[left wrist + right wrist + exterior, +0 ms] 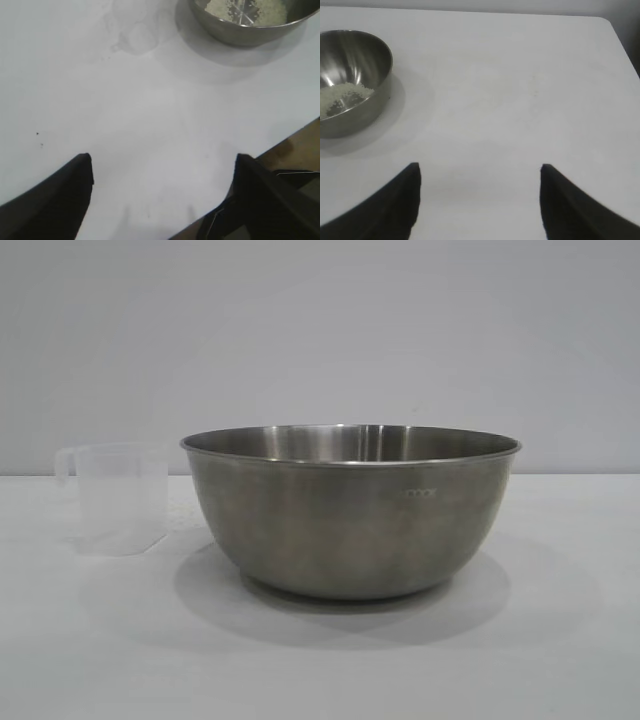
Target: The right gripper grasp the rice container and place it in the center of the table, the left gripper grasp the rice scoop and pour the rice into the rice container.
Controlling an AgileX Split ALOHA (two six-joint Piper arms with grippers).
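Note:
The steel rice container (352, 508) stands upright in the middle of the white table (320, 660). Pale rice (247, 10) lies in its bottom, also seen as rice (342, 97) inside the rice container (350, 80) in the right wrist view. The translucent rice scoop (112, 497) stands upright on the table just left of the bowl; in the left wrist view the rice scoop (134, 30) shows faintly beside the rice container (245, 25). My left gripper (162, 157) is open over bare table, away from both. My right gripper (480, 167) is open over bare table, apart from the bowl.
The table's edge (280, 142) runs close to my left gripper, with brown floor beyond it. A rounded table corner (607, 22) lies far off in the right wrist view. A plain grey wall stands behind the table.

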